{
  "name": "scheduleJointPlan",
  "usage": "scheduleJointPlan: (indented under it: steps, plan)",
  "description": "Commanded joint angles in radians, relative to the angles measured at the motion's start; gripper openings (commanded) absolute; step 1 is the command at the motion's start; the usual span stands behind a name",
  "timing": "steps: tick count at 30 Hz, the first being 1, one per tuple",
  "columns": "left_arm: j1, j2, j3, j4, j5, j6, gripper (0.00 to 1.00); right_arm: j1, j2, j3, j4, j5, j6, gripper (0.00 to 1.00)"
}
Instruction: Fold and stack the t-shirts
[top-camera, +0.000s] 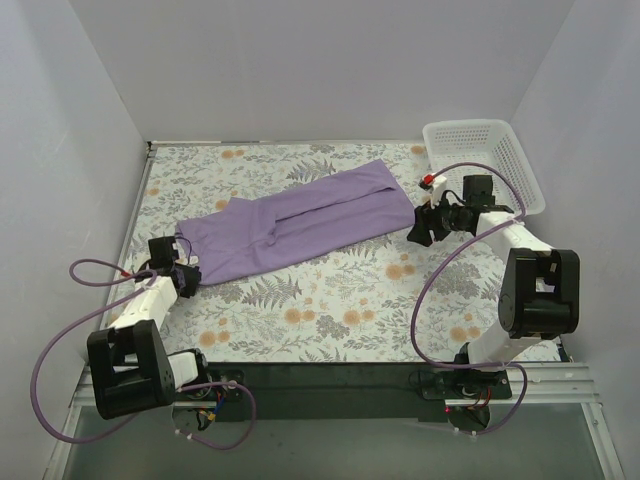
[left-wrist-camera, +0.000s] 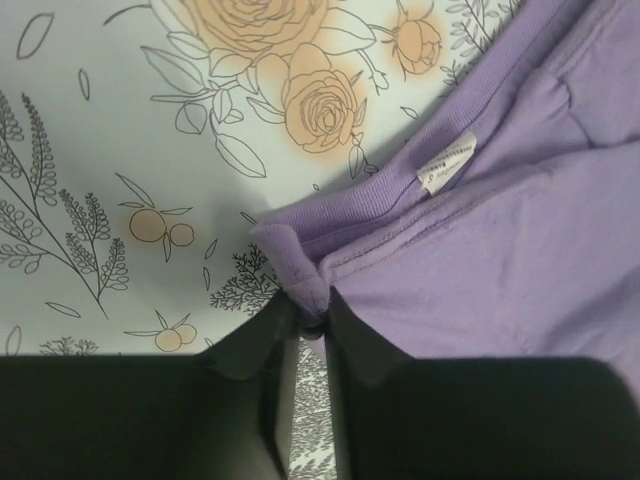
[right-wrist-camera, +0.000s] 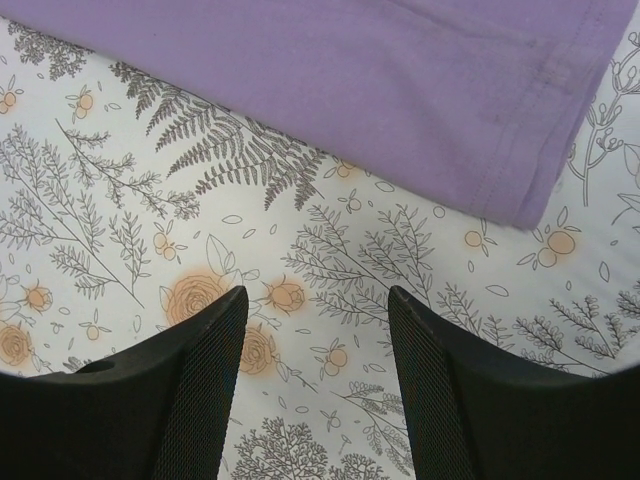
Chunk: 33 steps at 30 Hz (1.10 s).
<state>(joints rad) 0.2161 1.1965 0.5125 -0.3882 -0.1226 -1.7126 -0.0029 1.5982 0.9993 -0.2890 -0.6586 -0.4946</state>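
Where the left gripper (top-camera: 178, 268) stands: at the shirt's (top-camera: 310, 220) near-left end, touching it.
Left grip: fingers pressed together on a bunched fold of the collar (left-wrist-camera: 340, 215), purple cloth caught between the tips; the tag (left-wrist-camera: 447, 163) lies just beyond, face up.
Shirt place: flat on the table (top-camera: 330, 320), mid-field, between the two arms.
Shirt shape: a long narrow strip, sides seemingly folded in.
Long axis: slanting from near-left, the collar end, to far-right, the hem (right-wrist-camera: 520, 205) end.
Right gripper (top-camera: 425, 228) place: just beside the hem end, on its near side, not touching.
Right grip: fingers spread wide over bare table, nothing between them.
Hem from right gripper: ahead of the fingertips and a little to the right in the wrist view.
Nearer arm per end: left for collar, right for hem.
Basket (top-camera: 490, 150): far-right corner, beyond the right gripper, apart from the shirt.
Likely hinge of the next move: an end carried along that slant over the other; the right side would first have to reach forward onto the hem.
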Motion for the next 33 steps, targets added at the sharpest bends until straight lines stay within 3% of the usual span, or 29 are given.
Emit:
scheduleJointPlan:
  steps: [1,3,6,7,11,14,19,26,29,32,33]
  plan:
    - [0.022,-0.005,-0.009,0.0,-0.034,0.002,0.06,-0.014,-0.006,0.018,-0.018,-0.032,-0.047,0.65]
    - [0.04,-0.026,-0.009,-0.001,-0.041,0.01,0.03,-0.014,0.002,0.053,-0.073,-0.076,-0.126,0.65]
    - [0.068,-0.058,-0.006,-0.015,-0.046,0.033,0.0,-0.011,0.019,0.097,-0.225,-0.162,-0.419,0.66]
    - [0.075,-0.063,-0.006,-0.02,-0.045,0.037,0.0,-0.008,0.02,0.098,-0.252,-0.161,-0.611,0.66]
    - [0.091,-0.077,-0.012,-0.023,-0.02,0.048,0.0,0.039,0.022,0.097,-0.268,-0.055,-0.893,0.71]
    - [0.091,-0.078,-0.016,-0.017,-0.011,0.05,0.0,0.113,0.065,0.136,-0.259,0.063,-0.965,0.71]
    - [0.092,-0.074,-0.011,-0.012,0.009,0.064,0.0,0.22,0.137,0.119,-0.04,0.269,-0.937,0.7]
    - [0.095,-0.074,0.012,-0.011,0.026,0.094,0.0,0.251,0.261,0.182,0.007,0.433,-0.927,0.64]
    - [0.098,-0.071,0.023,-0.011,0.031,0.105,0.0,0.25,0.29,0.176,0.007,0.468,-0.947,0.56]
    - [0.103,-0.063,0.037,-0.009,0.035,0.125,0.0,0.253,0.312,0.174,0.007,0.479,-0.94,0.39]
    - [0.104,-0.06,0.041,-0.008,0.038,0.139,0.0,0.253,0.316,0.174,0.004,0.481,-0.935,0.28]
